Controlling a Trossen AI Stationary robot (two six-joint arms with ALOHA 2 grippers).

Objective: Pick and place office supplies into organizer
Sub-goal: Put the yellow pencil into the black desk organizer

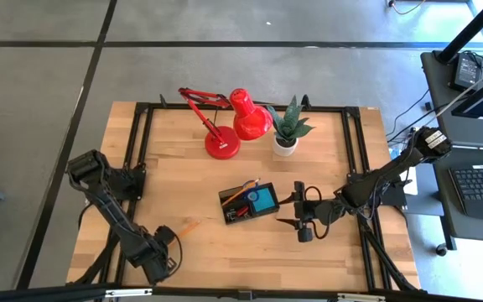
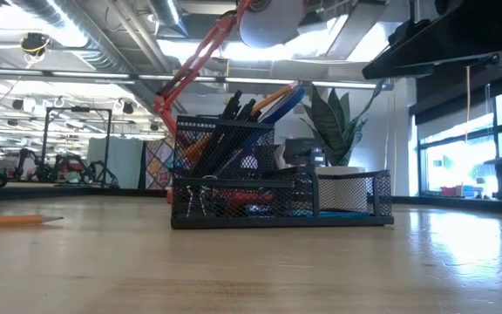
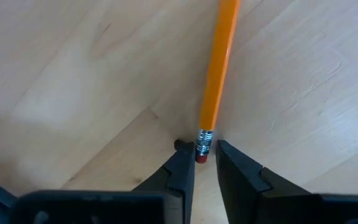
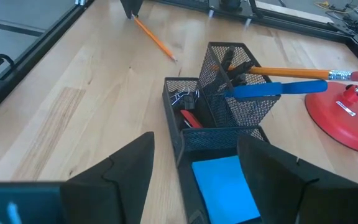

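— Why sit so low at the lower left of the high view?

— My left gripper has its fingers nearly together around the eraser end of the long orange wooden pencil; whether they grip yet, I cannot tell.

— And the right gripper?

— Fingers apart, waiting beside the black mesh desk organizer at centre. Its compartments' contents are easy to make out.

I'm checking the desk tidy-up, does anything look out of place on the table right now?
One orange pencil lies loose on the bare wood, apart from the organizer that holds the other supplies. The left gripper is at its eraser end, fingers on either side. Nothing looks spilled or damaged.
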